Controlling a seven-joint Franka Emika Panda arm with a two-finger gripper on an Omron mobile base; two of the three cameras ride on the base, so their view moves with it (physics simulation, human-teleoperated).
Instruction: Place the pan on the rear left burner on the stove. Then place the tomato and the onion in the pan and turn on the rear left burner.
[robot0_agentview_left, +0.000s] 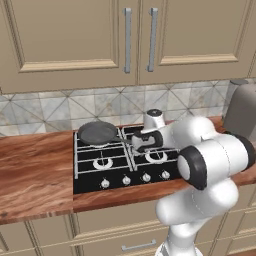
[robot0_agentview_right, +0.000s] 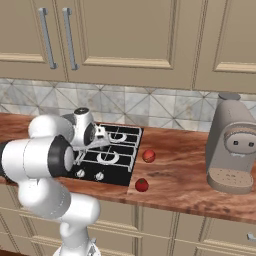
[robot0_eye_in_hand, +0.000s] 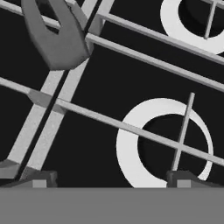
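Pan (robot0_agentview_left: 98, 132) seated on rear left burner, at stove's (robot0_agentview_left: 90, 186) ten o'clock, handle (robot0_eye_in_hand: 57, 35) freed. Tool (robot0_eye_in_hand: 109, 179) spread wide, empty, clear for produce.

1. The pan (robot0_agentview_left: 98, 132), upper left of the cooktop, is dark grey.
2. The stove (robot0_agentview_left: 85, 184) is flat black with silver grates, silver burner rings and small silver knobs (robot0_agentview_left: 126, 180).
3. The counter (robot0_agentview_left: 35, 170) is reddish-brown wood grain.
4. The backsplash (robot0_agentview_left: 60, 107) carries grey-beige diamond-pattern tiles.
5. The cabinets (robot0_agentview_left: 65, 40) are beige with grey handles.
6. Two small round things (robot0_agentview_right: 148, 156), centre right, are red.
7. The coffee machine (robot0_agentview_right: 232, 145) is grey.
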